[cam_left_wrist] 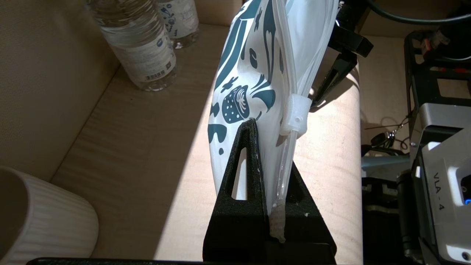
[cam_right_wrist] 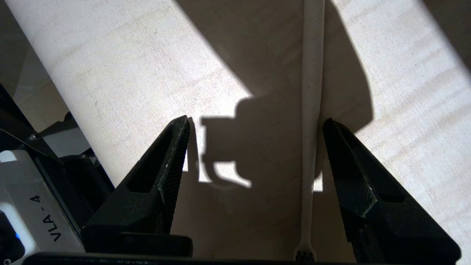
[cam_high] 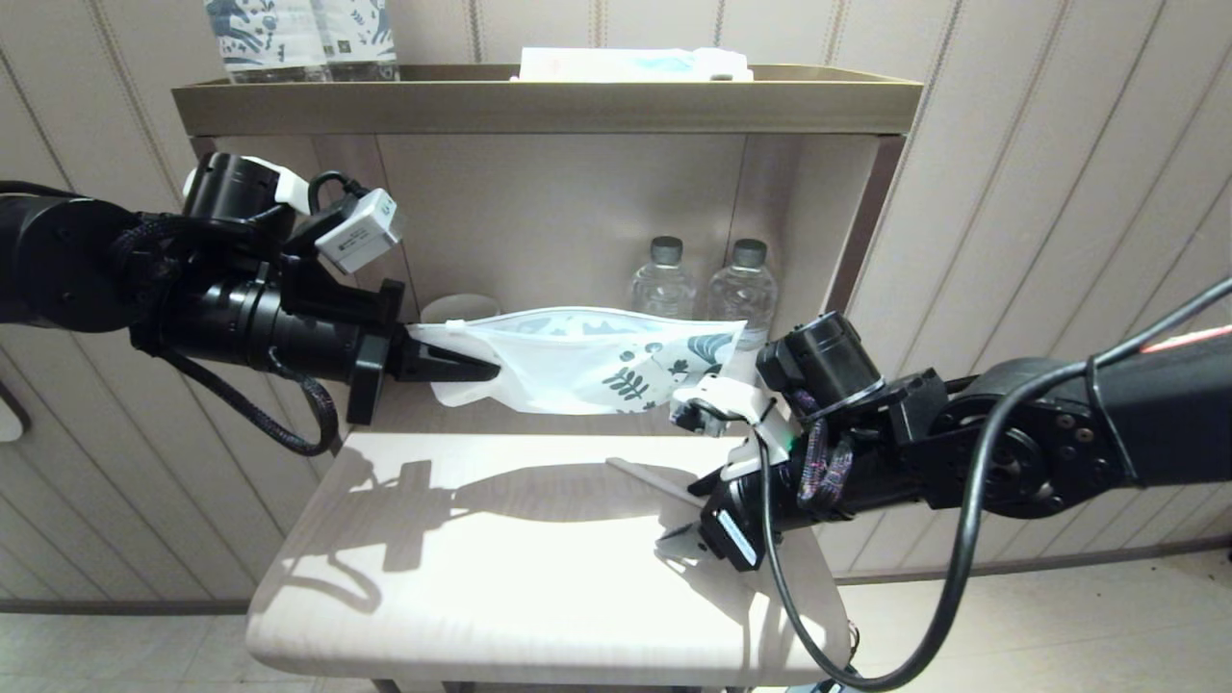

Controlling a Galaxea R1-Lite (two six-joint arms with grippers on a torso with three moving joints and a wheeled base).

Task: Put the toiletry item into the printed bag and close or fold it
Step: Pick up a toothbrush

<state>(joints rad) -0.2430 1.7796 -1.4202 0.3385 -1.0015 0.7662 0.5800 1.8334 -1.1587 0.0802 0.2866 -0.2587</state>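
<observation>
Pale cream against the light tabletop point(cam_high: 481, 587), the toothbrush point(cam_high: 654, 478) lies flat in the head view, its handle slanting away from the right gripper point(cam_high: 695, 537) toward the shadowed middle of the table, and only part of its length shows before the gripper covers it. That gripper sits low over the table's right side, directly above the brush, so the right arm is plainly the nearer one. The left gripper point(cam_high: 462, 368) is well above the brush and off to its other side, pinched tight on one end of the bag point(cam_high: 587, 361), which hangs level in the air in front of 2 bottles point(cam_high: 703, 289) on the shelf behind. In the left wrist view the bag point(cam_left_wrist: 257, 73) stands on edge between the 2 clamped fingers point(cam_left_wrist: 243, 173), with its white zip slider point(cam_left_wrist: 296, 117) close to them and the mouth running away from the gripper; a ribbed white cup point(cam_left_wrist: 40, 217) stands on the shelf beside it. In the right wrist view the brush point(cam_right_wrist: 312, 110) runs lengthwise between the spread fingers point(cam_right_wrist: 169, 162), parallel to them and hard against 1 finger rather than centred, its bristled head point(cam_right_wrist: 303, 254) near the gripper's base. The fingers are apart and grip nothing; I judge that closing now would catch the handle off-centre.
</observation>
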